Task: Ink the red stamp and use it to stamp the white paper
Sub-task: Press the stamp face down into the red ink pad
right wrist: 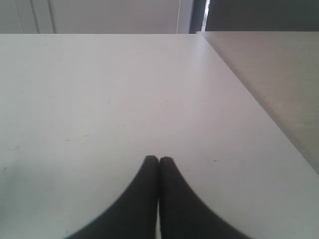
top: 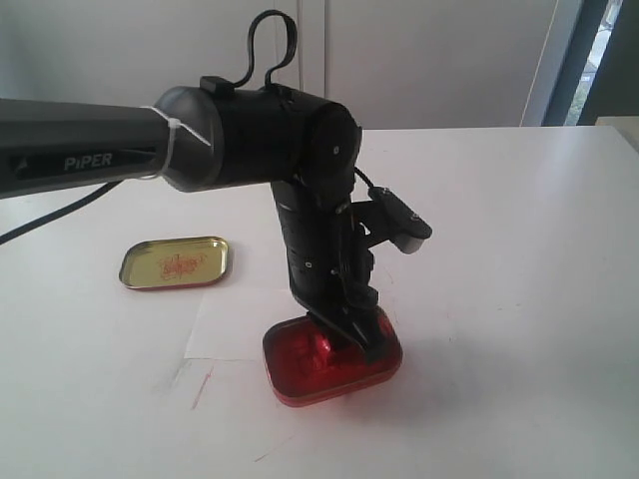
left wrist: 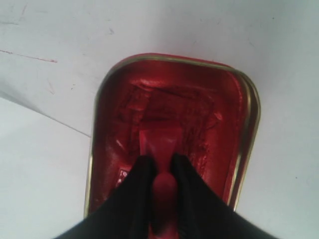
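Note:
My left gripper (left wrist: 160, 162) is shut on the red stamp (left wrist: 160, 147), its knob pinched between the two black fingers. The stamp's base is down inside the open red ink tin (left wrist: 234, 114), on or just above the ink pad. In the exterior view the left gripper (top: 344, 329) reaches straight down into the ink tin (top: 300, 374), and the stamp itself is partly hidden behind the fingers. The white paper (top: 225, 324) lies flat just left of the tin and partly under it. My right gripper (right wrist: 158, 160) is shut and empty over bare table; it does not show in the exterior view.
The gold-coloured tin lid (top: 176, 261) lies face up at the left, behind the paper. Faint red ink marks (top: 203, 387) streak the table (top: 519, 249) in front of the paper. In the right wrist view the table's edge (right wrist: 249, 94) runs close by.

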You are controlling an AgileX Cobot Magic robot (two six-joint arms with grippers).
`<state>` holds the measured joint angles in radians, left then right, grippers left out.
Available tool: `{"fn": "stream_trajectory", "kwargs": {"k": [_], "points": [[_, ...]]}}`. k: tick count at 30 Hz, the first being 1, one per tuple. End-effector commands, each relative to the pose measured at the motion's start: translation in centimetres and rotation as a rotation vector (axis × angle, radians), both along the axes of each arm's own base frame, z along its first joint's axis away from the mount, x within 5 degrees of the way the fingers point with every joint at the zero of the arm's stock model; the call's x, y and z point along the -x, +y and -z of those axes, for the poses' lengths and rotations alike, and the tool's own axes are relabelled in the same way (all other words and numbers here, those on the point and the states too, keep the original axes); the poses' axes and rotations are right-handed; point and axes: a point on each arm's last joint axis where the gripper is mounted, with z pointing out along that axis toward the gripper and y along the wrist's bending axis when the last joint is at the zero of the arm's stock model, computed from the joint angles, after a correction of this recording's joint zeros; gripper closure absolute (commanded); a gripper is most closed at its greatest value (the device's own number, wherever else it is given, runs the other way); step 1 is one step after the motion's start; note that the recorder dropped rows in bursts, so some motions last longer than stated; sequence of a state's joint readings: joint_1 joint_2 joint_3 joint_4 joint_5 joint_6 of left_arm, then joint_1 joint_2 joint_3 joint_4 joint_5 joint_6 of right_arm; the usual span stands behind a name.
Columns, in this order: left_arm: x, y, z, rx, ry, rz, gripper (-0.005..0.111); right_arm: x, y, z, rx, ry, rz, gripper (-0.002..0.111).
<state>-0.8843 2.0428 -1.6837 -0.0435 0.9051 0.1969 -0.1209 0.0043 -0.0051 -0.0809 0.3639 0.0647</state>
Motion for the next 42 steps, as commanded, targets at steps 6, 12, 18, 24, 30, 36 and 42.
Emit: {"fn": "stream_trajectory", "kwargs": {"k": [6, 12, 18, 24, 30, 36, 42], "points": [[0.3, -0.4, 0.1, 0.025, 0.033, -0.027, 0.107, 0.0, 0.0, 0.0, -0.001, -0.014, -0.003, 0.108], [0.1, -0.7, 0.7, 0.034, 0.031, -0.032, 0.107, 0.0, 0.0, 0.0, -0.001, -0.014, -0.003, 0.108], [0.1, -0.8, 0.9, 0.032, 0.036, -0.033, 0.107, 0.0, 0.0, 0.0, -0.001, -0.014, -0.003, 0.108], [0.1, -0.8, 0.9, 0.034, 0.034, -0.033, 0.107, 0.0, 0.0, 0.0, -0.001, -0.014, -0.003, 0.108], [0.0, -0.8, 0.9, 0.036, 0.033, -0.033, 0.107, 0.0, 0.0, 0.0, -0.001, -0.014, -0.003, 0.108], [0.0, -0.8, 0.9, 0.036, 0.033, -0.033, 0.107, 0.0, 0.0, 0.0, -0.001, -0.014, -0.003, 0.108], [0.1, -0.8, 0.9, 0.034, 0.034, -0.033, 0.107, 0.0, 0.0, 0.0, -0.001, -0.014, -0.003, 0.108]]}}
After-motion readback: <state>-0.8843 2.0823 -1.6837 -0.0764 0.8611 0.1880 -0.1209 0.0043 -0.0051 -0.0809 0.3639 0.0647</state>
